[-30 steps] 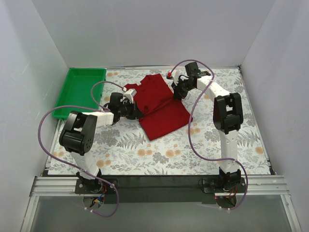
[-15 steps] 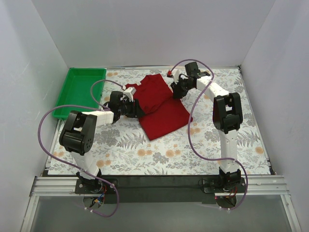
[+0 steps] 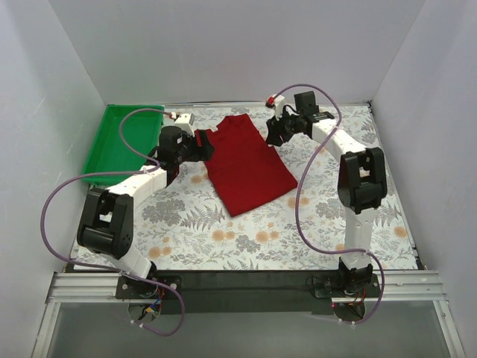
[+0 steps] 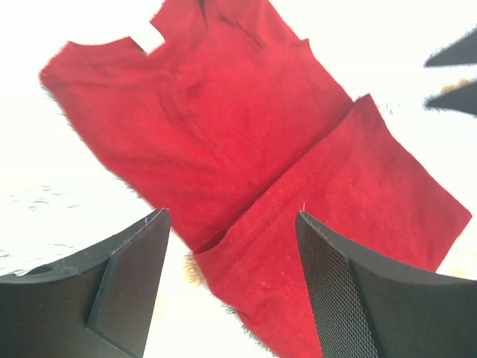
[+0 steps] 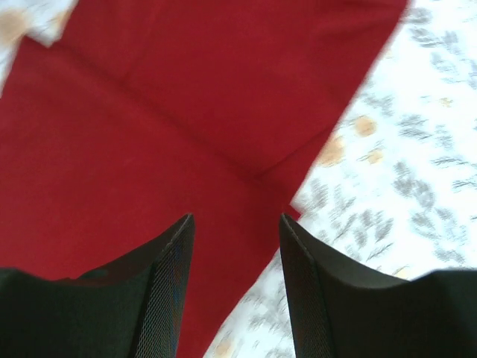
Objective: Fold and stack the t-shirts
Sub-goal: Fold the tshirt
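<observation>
The dark red t-shirt point(image 3: 247, 165) lies flat in the middle of the floral table, with one part folded over the rest. My left gripper point(image 3: 201, 144) hovers open at the shirt's left edge. In the left wrist view the t-shirt point(image 4: 246, 119) lies below the open left gripper point(image 4: 231, 218), and nothing is between its fingers. My right gripper point(image 3: 274, 134) hangs open over the shirt's back right edge. The right wrist view shows the t-shirt point(image 5: 149, 127) under the empty right gripper point(image 5: 235, 218), beside the cloth's edge.
A green tray point(image 3: 112, 153) stands at the back left of the table, just left of the left arm. White walls close in the table on three sides. The floral table cover point(image 3: 246, 235) shows in front of the shirt.
Both grippers have opened and let go of the shirt. The left arm has lifted and swung back toward the tray. The right gripper has drawn back slightly. The shirt's left side now lies folded flat.
</observation>
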{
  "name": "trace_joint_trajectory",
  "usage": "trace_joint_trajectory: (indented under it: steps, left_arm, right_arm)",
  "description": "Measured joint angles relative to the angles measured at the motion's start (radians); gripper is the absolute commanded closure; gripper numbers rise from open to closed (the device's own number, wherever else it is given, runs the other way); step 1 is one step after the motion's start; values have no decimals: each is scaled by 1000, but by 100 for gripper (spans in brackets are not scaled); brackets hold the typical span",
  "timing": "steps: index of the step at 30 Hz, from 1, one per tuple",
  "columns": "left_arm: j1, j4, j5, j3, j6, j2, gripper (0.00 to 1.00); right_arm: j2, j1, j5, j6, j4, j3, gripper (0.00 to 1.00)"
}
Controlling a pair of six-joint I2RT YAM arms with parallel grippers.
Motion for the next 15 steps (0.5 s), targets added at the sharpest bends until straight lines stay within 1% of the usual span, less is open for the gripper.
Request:
trace_joint_trajectory:
  steps: [4,8,10,12,15]
  left_arm:
    - [0,-63,-20,-5,8,-62,39]
    - [-23,-89,38,-103,41,-172,39]
    - [-85,-106,55,-164,99,-232,39]
    - [-173,-113,69,-218,162,-281,38]
    - [-291,-111,110,-288,275,-333,36]
  right_arm:
    - [-161,-14,-141,-134,-19,-180,51]
    - [-319,-28,-243,-342,-77,-365,47]
    - [-389,-39,-292,-497,-115,-462,43]
    - [-453,-55,-334,-666,-159,-559,41]
    - [-528,-85,-353,-906,-221,-680,39]
